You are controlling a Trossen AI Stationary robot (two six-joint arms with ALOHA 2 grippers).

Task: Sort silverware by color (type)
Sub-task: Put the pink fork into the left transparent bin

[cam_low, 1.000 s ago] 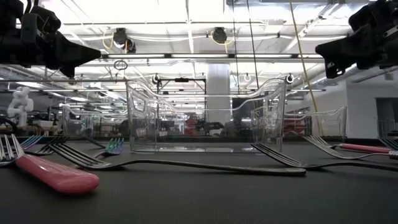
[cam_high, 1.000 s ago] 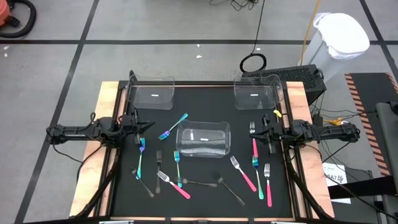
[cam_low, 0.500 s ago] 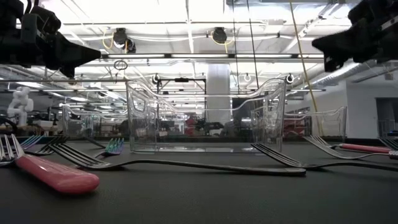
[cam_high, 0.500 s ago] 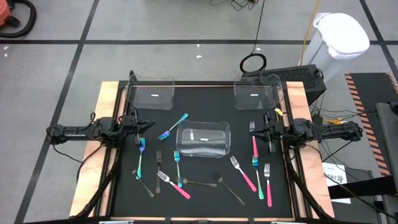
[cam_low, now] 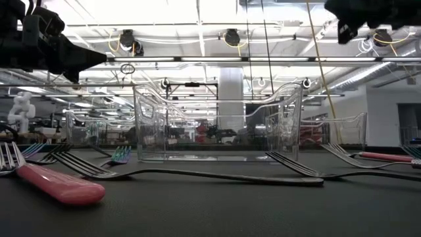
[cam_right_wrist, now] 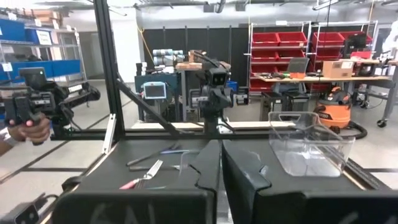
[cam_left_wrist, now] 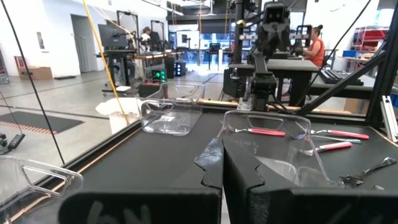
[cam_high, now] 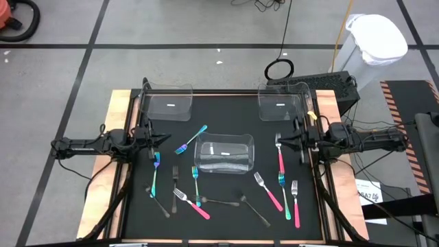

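Right end effector (cam_high: 282,140) just lifted and slid back a bit, shut and empty like the left end effector (cam_high: 163,139), so no silverware (cam_high: 280,163) sorted yet.

Three clear plastic bins sit on the black table mat (cam_high: 226,219): one at the far left corner (cam_high: 167,103), one at the far right corner (cam_high: 282,103), and a larger one near the middle (cam_high: 224,154). Bare wooden table edges (cam_high: 118,120) flank the mat. Off the table, a white lined waste bin (cam_high: 374,42) stands on the grey tiled floor, near a black computer tower. In the room beyond, red storage bins (cam_right_wrist: 295,40) fill shelves, and an orange vacuum (cam_right_wrist: 337,106) stands there too.
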